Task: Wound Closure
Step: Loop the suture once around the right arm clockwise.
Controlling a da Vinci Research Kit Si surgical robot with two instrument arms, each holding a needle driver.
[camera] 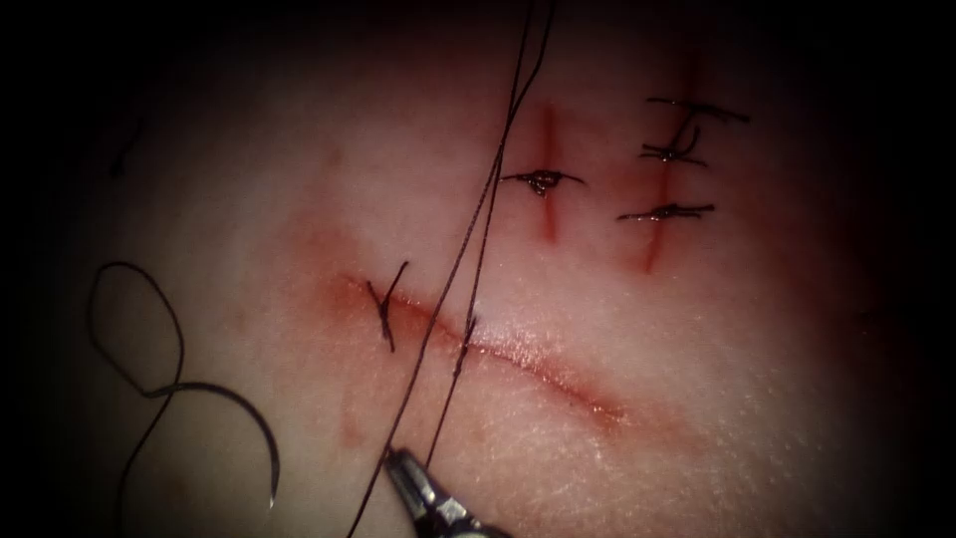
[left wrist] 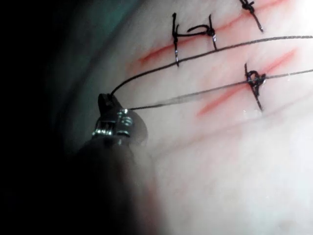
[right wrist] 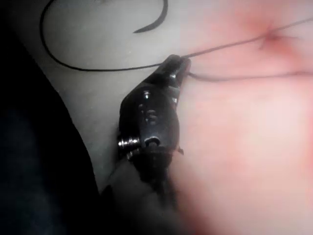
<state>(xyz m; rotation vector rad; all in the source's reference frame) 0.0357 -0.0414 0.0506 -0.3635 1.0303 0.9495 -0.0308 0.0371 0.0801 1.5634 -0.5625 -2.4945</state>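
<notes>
The long slanting cut [camera: 518,364] in the tissue [camera: 697,349] carries one tied stitch [camera: 386,311] near its left end. Two strands of thread [camera: 488,189] rise past a second bite [camera: 466,339] toward the top edge. My right tool [camera: 391,456] [right wrist: 183,61] is just below the cut, shut on one strand. In the left wrist view my left tool [left wrist: 108,98] is shut on the thread [left wrist: 205,54] where both strands meet. The curved needle [camera: 261,443] [right wrist: 156,19] lies free on the tissue left of the cut, held by neither tool and not in the tissue.
Two short cuts at the upper right hold tied stitches [camera: 543,181] [camera: 665,211] with cut ends. A slack loop of thread [camera: 139,299] trails from the needle at the far left. Red fluid stains the tissue along the cuts.
</notes>
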